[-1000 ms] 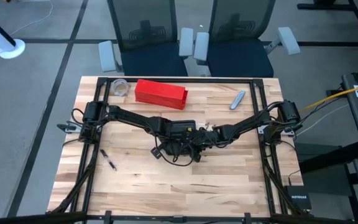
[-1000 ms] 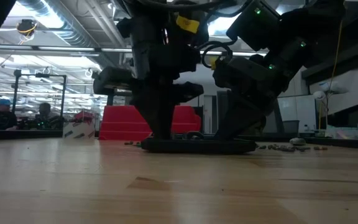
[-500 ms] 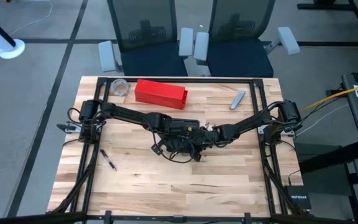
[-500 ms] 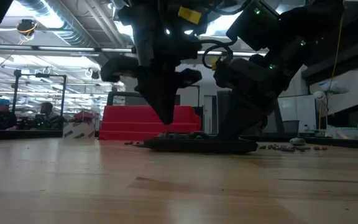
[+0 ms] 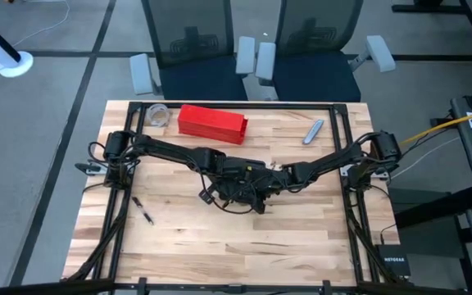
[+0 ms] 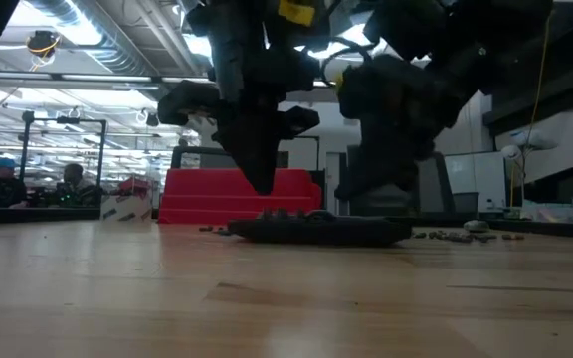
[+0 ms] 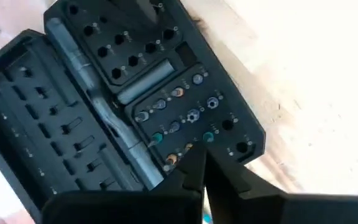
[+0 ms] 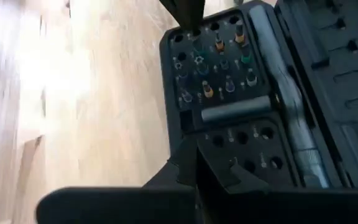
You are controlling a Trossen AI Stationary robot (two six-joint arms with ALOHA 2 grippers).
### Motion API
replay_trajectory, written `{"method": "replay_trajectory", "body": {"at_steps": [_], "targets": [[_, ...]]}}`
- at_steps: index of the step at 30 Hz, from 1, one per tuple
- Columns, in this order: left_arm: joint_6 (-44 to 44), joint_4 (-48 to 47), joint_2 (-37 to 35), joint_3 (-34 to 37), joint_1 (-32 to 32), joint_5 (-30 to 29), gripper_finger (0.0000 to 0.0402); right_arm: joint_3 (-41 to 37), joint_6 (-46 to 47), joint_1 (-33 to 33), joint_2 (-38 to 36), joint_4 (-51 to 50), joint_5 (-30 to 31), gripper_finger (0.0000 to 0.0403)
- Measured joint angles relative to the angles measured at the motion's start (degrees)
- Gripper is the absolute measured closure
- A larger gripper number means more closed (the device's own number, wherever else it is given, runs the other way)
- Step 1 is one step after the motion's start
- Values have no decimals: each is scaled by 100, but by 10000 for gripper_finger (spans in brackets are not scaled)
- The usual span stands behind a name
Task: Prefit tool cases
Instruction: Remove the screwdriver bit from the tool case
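From above, the black tool case lies open at the middle of the wooden surface, under the left gripper and right gripper, which meet over it, with the red box well behind. At table height the case lies flat, the left gripper hanging just above it with jaws pressed together and empty, the right gripper also raised clear. The left wrist view shows closed jaws above the socketed half of the case; the right wrist view shows its own jaws closed on nothing above the case.
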State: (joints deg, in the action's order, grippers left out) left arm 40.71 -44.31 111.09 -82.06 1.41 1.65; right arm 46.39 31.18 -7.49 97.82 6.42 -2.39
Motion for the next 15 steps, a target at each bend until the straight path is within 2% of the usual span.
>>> {"method": "replay_trajectory", "body": {"at_steps": [11,15], "targets": [[52,-21,2,4,-175,3,401,11,331,0,411,995,739,403],[228,-37,2,6,-175,97,401,24,337,0,526,1135,767,403]]}}
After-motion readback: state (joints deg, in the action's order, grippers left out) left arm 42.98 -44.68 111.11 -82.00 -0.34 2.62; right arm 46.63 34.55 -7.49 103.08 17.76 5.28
